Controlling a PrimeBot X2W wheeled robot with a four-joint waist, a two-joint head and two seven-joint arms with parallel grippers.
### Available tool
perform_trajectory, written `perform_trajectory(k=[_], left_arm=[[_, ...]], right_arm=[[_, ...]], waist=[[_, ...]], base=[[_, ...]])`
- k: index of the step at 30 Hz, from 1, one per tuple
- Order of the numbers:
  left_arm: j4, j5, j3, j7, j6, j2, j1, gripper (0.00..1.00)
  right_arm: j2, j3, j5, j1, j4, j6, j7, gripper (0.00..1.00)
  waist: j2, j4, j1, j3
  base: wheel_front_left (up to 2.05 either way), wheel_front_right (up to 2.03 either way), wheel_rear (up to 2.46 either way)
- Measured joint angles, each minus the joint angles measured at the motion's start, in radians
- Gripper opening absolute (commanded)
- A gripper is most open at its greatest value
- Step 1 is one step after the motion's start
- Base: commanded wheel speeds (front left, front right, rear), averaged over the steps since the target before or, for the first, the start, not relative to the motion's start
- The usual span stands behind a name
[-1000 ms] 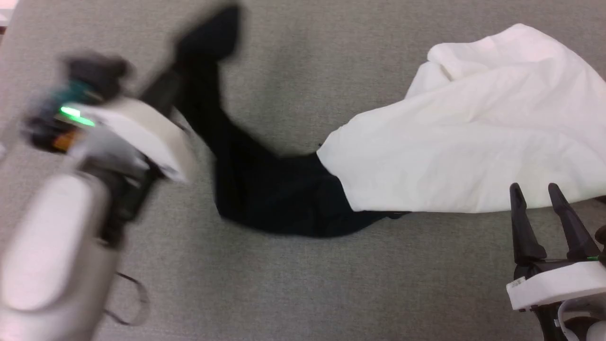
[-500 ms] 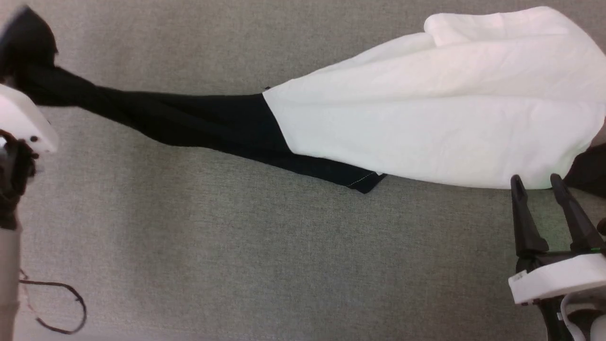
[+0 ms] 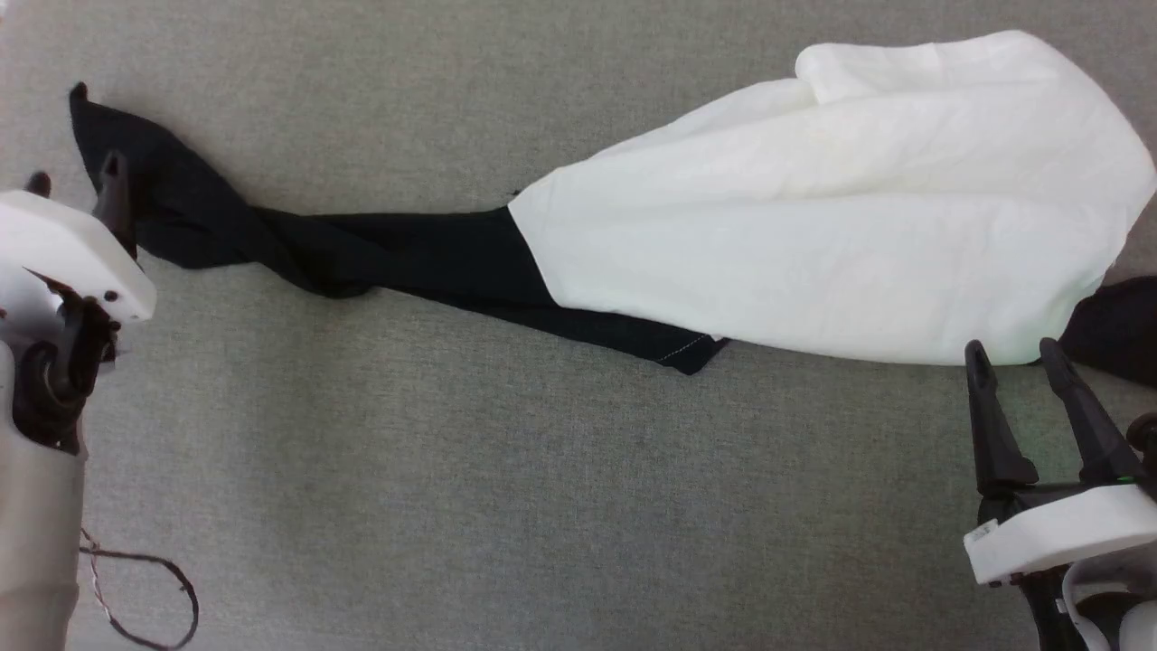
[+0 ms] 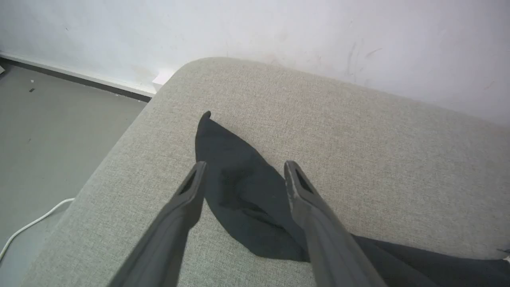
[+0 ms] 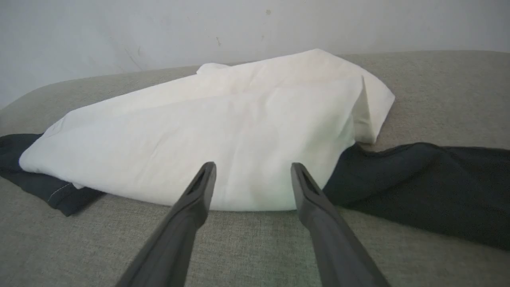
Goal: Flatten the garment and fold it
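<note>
Head view: garment (image 3: 813, 226) lies bunched on the grey cushion (image 3: 542, 506), 1 black sleeve (image 3: 362, 249) stretched leftward.
Flattening stage, I judge: left pincer (image 3: 75, 181) spread over the cuff, right pincer (image 3: 1012, 353) spread just beside the white body; next, it should pinch that edge and draw it open.

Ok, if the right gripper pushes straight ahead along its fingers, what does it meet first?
Probably the garment, its white body's near edge lying right ahead of the open right gripper; its height over the grey cushion is unclear.
</note>
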Motion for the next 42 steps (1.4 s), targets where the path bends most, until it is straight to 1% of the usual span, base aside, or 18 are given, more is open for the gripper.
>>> perform_trajectory(k=[4,6,8,9,13,16,17,21,22,24,26,30,32,35,37,39,42], left_arm=[[-0.045,0.001,0.0,-0.069,-0.042,0.011,-0.007,1.0],[-0.1,0.001,0.005,-0.129,-0.06,0.007,-0.006,1.0],[-0.177,0.002,0.006,-0.203,-0.073,-0.008,0.002,1.0],[-0.22,0.0,0.005,-0.235,-0.083,-0.025,0.014,1.0],[-0.395,-0.001,-0.024,-0.365,-0.082,-0.13,0.126,1.0],[-0.514,0.025,-0.09,-0.444,-0.076,-0.201,0.242,1.0],[-0.541,0.042,-0.108,-0.478,-0.065,-0.226,0.281,1.0],[-0.597,0.097,-0.153,-0.567,-0.033,-0.286,0.438,1.0],[-0.6,0.116,-0.171,-0.576,-0.033,-0.292,0.473,1.0],[-0.603,0.137,-0.188,-0.59,-0.03,-0.327,0.536,1.0],[-0.601,0.171,-0.217,-0.595,-0.03,-0.35,0.586,1.0],[-0.598,0.202,-0.237,-0.598,-0.036,-0.395,0.617,1.0],[-0.597,0.221,-0.243,-0.599,-0.049,-0.406,0.616,1.0],[-0.597,0.239,-0.239,-0.599,-0.061,-0.418,0.605,1.0],[-0.597,0.254,-0.238,-0.599,-0.07,-0.421,0.594,1.0],[-0.596,0.278,-0.238,-0.599,-0.075,-0.425,0.588,1.0],[-0.588,0.306,-0.245,-0.599,-0.079,-0.427,0.588,1.0]], right_arm=[[0.002,0.005,0.0,0.002,0.008,0.0,-0.002,1.0],[0.005,0.01,0.0,0.003,0.015,0.0,-0.002,1.0],[0.009,0.014,0.0,0.008,0.021,0.0,-0.005,1.0],[0.01,0.015,0.0,0.011,0.025,0.0,-0.007,1.0],[0.014,0.016,0.001,0.026,0.03,0.0,-0.013,1.0],[0.015,0.014,0.001,0.028,0.03,0.0,-0.021,1.0],[0.016,0.014,0.001,0.028,0.03,0.0,-0.022,1.0],[0.017,0.025,0.002,0.032,0.034,0.0,-0.03,1.0],[0.017,0.024,0.007,0.036,0.034,0.0,-0.032,1.0],[0.017,0.023,0.015,0.048,0.036,0.0,-0.035,1.0],[0.018,0.017,0.018,0.052,0.033,0.0,-0.038,1.0],[0.014,0.004,0.016,0.044,-0.012,0.0,-0.018,1.0],[-0.007,0.017,0.025,0.005,-0.04,0.0,0.017,1.0],[-0.081,0.044,0.067,-0.111,-0.072,0.0,0.095,1.0],[-0.14,0.067,0.092,-0.212,-0.074,0.0,0.167,1.0],[-0.188,0.093,0.128,-0.316,-0.058,0.0,0.24,1.0],[-0.246,0.143,0.161,-0.469,0.021,0.0,0.369,1.0]], waist=[[0.0,0.004,0.0,-0.031],[0.0,0.005,0.0,-0.048],[0.0,0.006,0.0,-0.065],[0.0,0.007,-0.0001,-0.073],[0.0,0.007,-0.0001,-0.099],[0.0,0.003,-0.0002,-0.108],[0.0,0.0,-0.0001,-0.11],[0.0,-0.016,-0.0001,-0.114],[0.0,-0.02,-0.0001,-0.115],[0.0,-0.024,-0.0001,-0.119],[0.0,-0.025,-0.0002,-0.122],[0.0,-0.01,-0.0001,-0.118],[0.0,0.0,0.0,-0.112],[0.0,0.014,0.0001,-0.101],[0.0,0.023,0.0001,-0.093],[0.0,0.031,0.0001,-0.083],[0.0,0.045,0.0001,-0.068]], base=[[0.0,0.0,0.0],[0.0,0.0,0.0],[0.0,0.0,0.0],[0.0,0.0,0.0],[0.0,0.0,0.0],[0.0,0.0,0.0],[0.0,0.0,0.0],[0.0,0.0,0.0],[0.0,0.0,0.0],[0.0,0.0,0.0],[0.0,0.0,0.0],[0.0,0.0,0.0],[0.0,0.0,0.0],[0.0,0.0,0.0],[0.0,0.0,0.0],[0.0,0.0,0.0],[0.0,0.0,0.0]])
